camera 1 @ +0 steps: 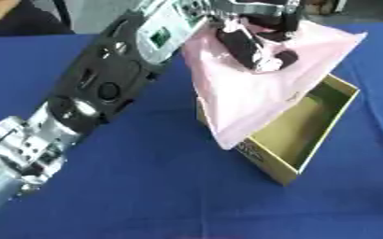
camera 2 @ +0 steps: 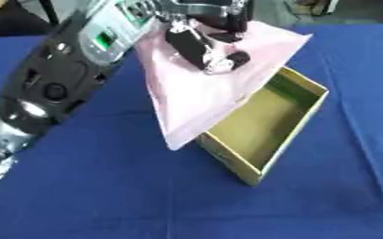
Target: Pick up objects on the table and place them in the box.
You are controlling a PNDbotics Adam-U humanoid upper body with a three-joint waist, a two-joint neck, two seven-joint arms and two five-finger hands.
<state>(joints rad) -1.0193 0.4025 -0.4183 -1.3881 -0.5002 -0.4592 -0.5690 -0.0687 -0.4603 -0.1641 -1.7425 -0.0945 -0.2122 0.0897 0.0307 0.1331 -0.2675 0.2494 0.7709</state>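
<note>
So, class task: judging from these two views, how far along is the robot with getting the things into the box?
Done: nothing shows inside the box yet; its visible floor is bare. In hand: the left hand has its fingers curled on a pink bag, which hangs over the box's left side with its lower corner outside the wall. Left: lowering and releasing the bag. No other loose objects show on the blue table.

Bright, even light. Both pictures look soft and blurry. The arm (camera 1: 105, 88) shines; the tabletop (camera 1: 145, 186) has faint shadows.
</note>
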